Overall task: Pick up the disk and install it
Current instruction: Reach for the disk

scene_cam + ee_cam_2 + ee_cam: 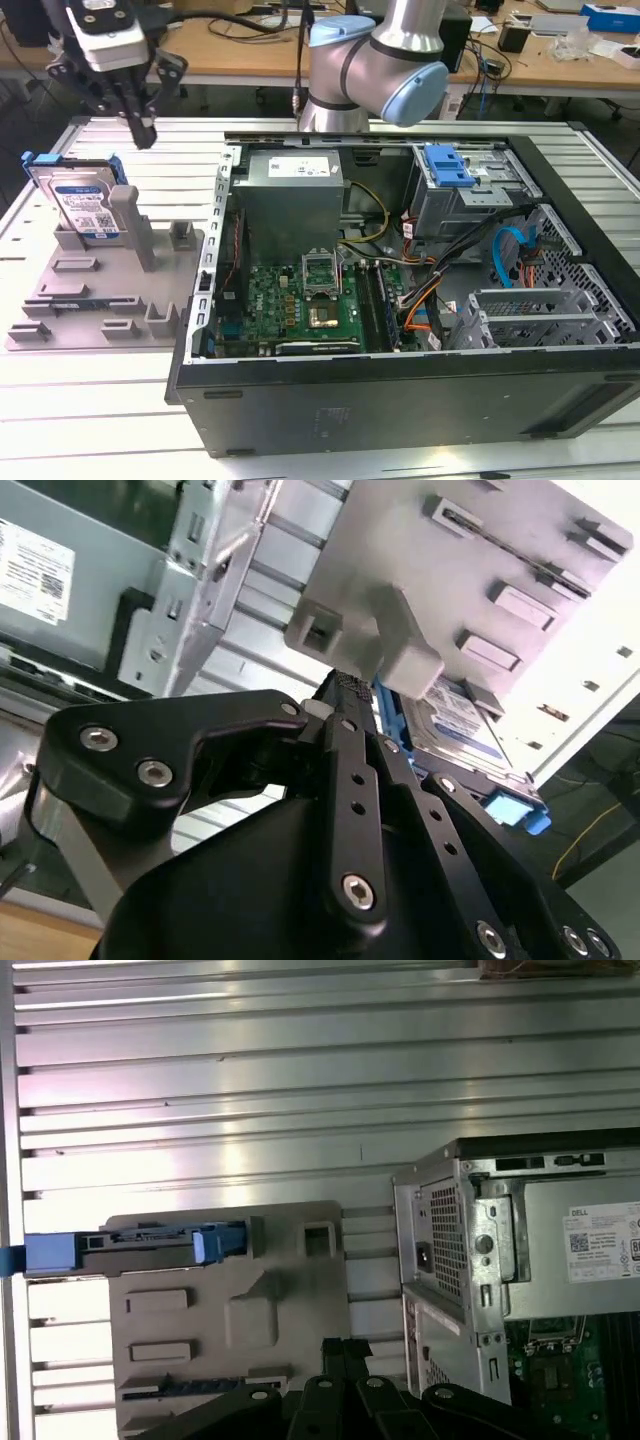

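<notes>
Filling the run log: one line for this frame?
gripper: shut, empty, above tray | disk: upright in tray, not gripped | computer case: open, disk not installed

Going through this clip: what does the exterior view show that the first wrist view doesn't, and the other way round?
Exterior view: the labelled face of the disk, standing upright in the grey tray; the arm's blue-capped joints; the blue latch and cables inside the open case.
First wrist view: the disk's thin top edge seen from above, and the case's rear panel with its power socket.
Both: disk, grey tray, power supply, slatted table, and the gripper near the tray, holding nothing.
</notes>
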{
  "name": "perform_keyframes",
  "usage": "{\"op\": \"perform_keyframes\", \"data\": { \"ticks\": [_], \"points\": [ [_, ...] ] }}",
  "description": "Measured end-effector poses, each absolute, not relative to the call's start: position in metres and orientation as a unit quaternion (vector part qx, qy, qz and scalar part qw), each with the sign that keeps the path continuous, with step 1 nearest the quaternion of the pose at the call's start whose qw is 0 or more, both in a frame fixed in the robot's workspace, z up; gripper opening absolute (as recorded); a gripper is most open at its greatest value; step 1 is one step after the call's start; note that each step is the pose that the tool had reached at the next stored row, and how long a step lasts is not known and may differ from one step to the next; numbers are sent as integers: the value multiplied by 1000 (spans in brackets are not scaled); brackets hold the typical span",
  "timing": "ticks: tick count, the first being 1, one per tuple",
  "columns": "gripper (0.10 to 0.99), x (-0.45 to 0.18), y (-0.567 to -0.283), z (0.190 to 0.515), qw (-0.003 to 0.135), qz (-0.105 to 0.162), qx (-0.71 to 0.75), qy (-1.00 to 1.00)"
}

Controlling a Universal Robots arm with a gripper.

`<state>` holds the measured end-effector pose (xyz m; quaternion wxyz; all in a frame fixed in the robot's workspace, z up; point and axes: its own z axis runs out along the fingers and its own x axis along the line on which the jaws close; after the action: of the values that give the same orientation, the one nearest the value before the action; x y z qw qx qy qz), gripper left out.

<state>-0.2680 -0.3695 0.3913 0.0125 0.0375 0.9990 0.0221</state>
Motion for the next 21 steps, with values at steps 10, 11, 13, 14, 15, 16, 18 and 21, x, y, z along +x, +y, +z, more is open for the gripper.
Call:
{"op": "perform_keyframes", "data": {
  "ticks": [10,11,13,14,15,16,18,21],
  "points": [
    [106,-316,-349,391,12,22,37,999],
    [106,-319,-347,391,12,22,37,999],
    [106,-327,-343,391,12,22,38,999],
    [106,-331,-341,391,13,22,38,999],
    [106,-334,-340,391,12,22,37,999],
    [106,-340,-336,391,12,22,37,999],
    [106,-350,-331,391,13,22,37,999],
    [106,-353,-329,391,13,22,37,999]
  ]
}}
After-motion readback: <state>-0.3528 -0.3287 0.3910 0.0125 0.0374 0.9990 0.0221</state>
